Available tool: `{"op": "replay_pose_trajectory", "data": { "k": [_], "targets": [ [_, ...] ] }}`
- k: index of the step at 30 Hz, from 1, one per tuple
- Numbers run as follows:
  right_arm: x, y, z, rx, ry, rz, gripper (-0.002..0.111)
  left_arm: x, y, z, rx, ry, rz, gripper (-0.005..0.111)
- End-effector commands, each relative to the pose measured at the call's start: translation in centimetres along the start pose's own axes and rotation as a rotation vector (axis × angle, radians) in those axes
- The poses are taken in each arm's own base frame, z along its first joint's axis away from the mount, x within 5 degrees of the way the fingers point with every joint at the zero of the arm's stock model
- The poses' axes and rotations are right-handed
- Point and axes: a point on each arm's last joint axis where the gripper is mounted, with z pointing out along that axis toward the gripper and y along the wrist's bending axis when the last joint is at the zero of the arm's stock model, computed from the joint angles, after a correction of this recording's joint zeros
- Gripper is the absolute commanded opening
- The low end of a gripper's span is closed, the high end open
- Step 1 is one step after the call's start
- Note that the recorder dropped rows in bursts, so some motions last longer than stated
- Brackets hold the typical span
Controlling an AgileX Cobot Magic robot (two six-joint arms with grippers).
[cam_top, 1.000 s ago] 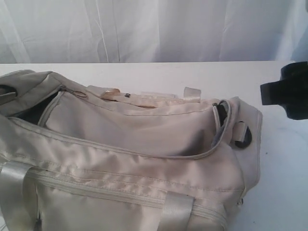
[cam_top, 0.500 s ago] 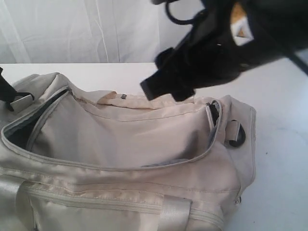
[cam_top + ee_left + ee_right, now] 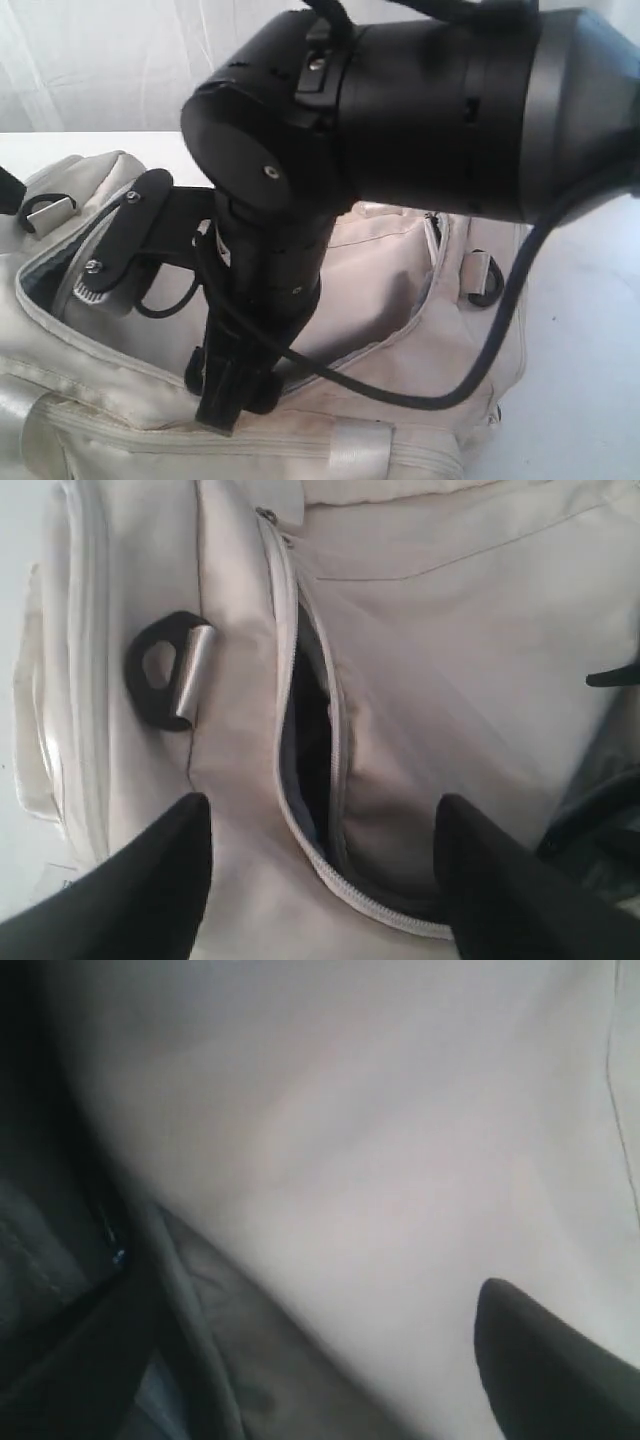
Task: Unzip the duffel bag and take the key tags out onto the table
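White worktop point(image 3: 590, 330) carries the cream duffel bag point(image 3: 395, 265), zip point(image 3: 283, 610) gaping along its length; right fingers point(image 3: 225, 398) point down at that opening, spread unclear; left fingers point(image 3: 150, 890) partly open, empty, at bag's end; key tags unseen, likely inside.

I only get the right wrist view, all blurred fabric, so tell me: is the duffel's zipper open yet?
Observer: Yes. The left wrist view shows the duffel bag with its zipper parted, dark lining in the gap.
Operator: Where's my right gripper?
Observer: Exterior view: the right gripper points down at the opening's near lip.
Operator: Anything to grab yet?
Observer: No key tags show in any view.
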Motion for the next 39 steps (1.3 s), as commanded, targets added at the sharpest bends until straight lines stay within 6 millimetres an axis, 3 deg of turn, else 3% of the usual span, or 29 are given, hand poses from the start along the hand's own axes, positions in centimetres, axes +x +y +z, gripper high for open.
{"op": "replay_pose_trajectory", "data": {
  "k": [1,4,7,11,12,13,14,15,17,22,28,34,39],
  "targets": [
    [-1.5,1.8,-2.0,-0.069,-0.073,-0.021,0.081,1.6,-0.8,1.4,0.051,0.040,0.021,0.067],
    [-2.5,3.1,-0.6,-0.113,-0.091,-0.065,0.081,2.6,-1.1,2.3,0.059,0.050,0.047,0.061],
    [-3.1,2.0,2.4,0.029,-0.030,-0.097,0.081,2.6,-1.2,2.3,0.061,0.051,0.054,0.059],
    [-3.6,2.1,5.4,0.057,0.007,-0.096,0.077,2.6,-1.2,2.3,0.061,0.051,0.060,0.058],
    [-3.6,2.1,5.7,0.062,0.014,-0.092,0.072,2.6,-1.2,2.3,0.061,0.051,0.060,0.058],
    [-3.6,1.7,5.8,0.108,0.027,-0.066,0.053,2.6,-1.2,2.3,0.061,0.051,0.060,0.058],
    [-3.5,1.4,5.7,0.138,0.032,-0.040,0.043,2.6,-1.2,2.3,0.061,0.051,0.060,0.058],
    [-3.4,0.6,5.3,0.234,0.034,0.007,0.018,2.6,-1.2,2.3,0.061,0.051,0.062,0.058],
    [-3.3,-0.2,4.4,0.316,0.014,0.044,0.000,2.6,-1.2,2.3,0.059,0.047,0.062,0.058],
    [-3.3,-2.4,1.2,0.464,-0.097,0.095,0.000,2.5,-1.1,2.3,0.057,0.043,0.062,0.058],
    [-3.0,-7.5,-1.0,0.520,-0.219,0.209,0.000,2.5,-1.2,2.3,0.058,0.041,0.061,0.058],
    [-2.6,-12.0,-1.6,0.561,-0.345,0.271,0.000,2.4,-1.1,2.3,0.054,0.034,0.060,0.058],
    [-2.4,-13.0,-0.8,0.572,-0.331,0.255,0.000,2.3,-1.1,2.3,0.050,0.023,0.059,0.058]
  ]
}}
